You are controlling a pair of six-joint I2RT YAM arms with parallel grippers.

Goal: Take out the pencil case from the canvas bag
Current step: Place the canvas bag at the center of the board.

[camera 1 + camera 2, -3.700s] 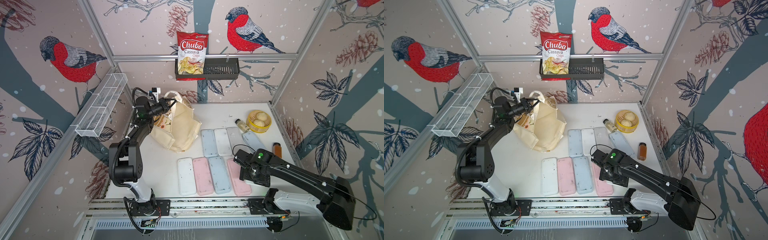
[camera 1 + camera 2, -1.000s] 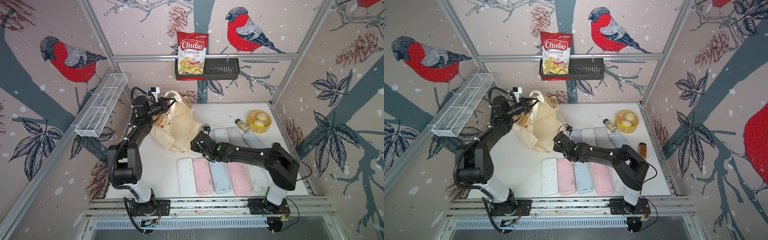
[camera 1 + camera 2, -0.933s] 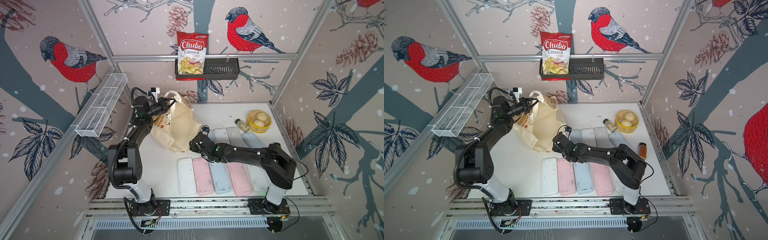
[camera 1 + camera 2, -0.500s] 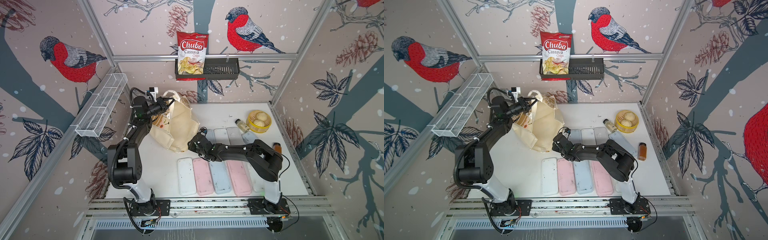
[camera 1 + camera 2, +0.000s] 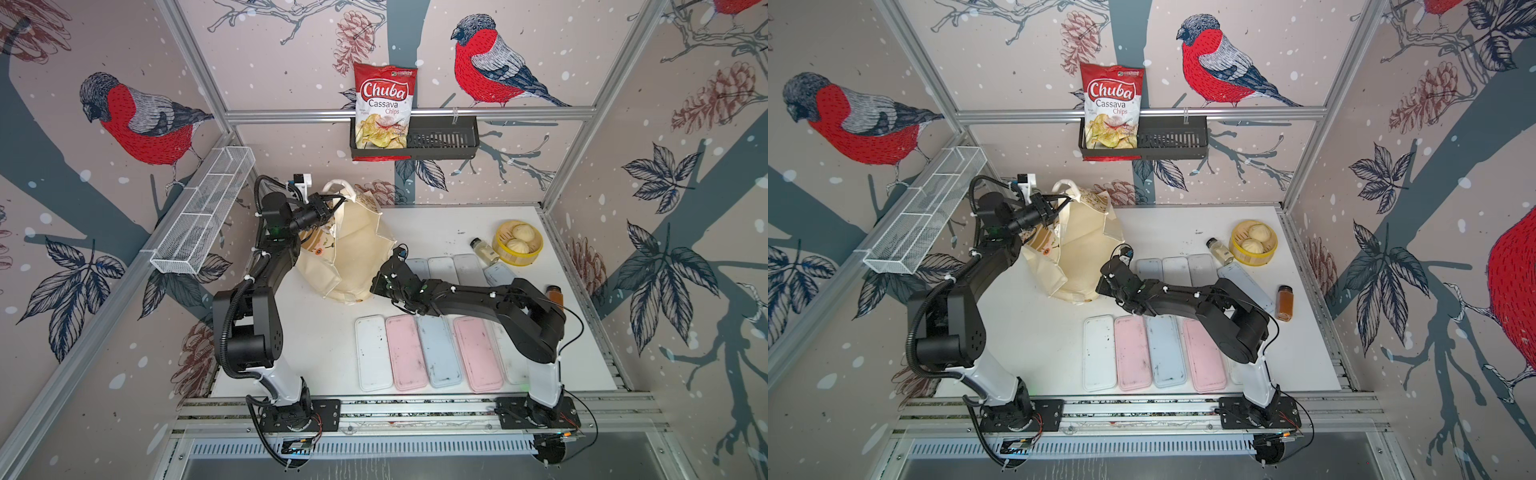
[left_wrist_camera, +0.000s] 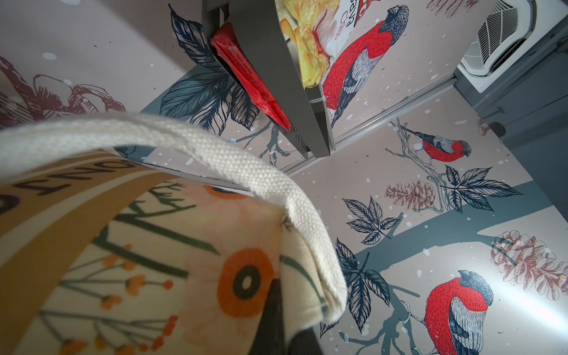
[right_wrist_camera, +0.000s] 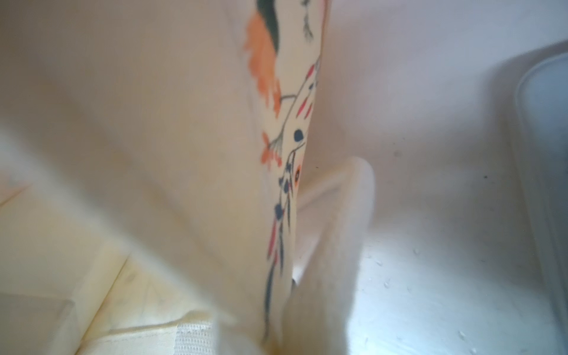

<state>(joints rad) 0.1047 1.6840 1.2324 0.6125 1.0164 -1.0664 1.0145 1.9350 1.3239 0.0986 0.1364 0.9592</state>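
left jaws are clamped shut on the handle (image 5: 337,185) of the bag (image 5: 361,241) upper left of centre, right jaws pinched shut on its lower edge

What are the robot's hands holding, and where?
The canvas bag, twice. The left gripper pinches its top rim by a handle; the right gripper seems shut on a cloth fold at its near end.

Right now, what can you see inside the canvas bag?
Only cream cloth: the canvas bag sags in folds, and the right wrist view shows blurred cloth and a seam. No contents show in any view; whatever it holds is covered by the fabric.
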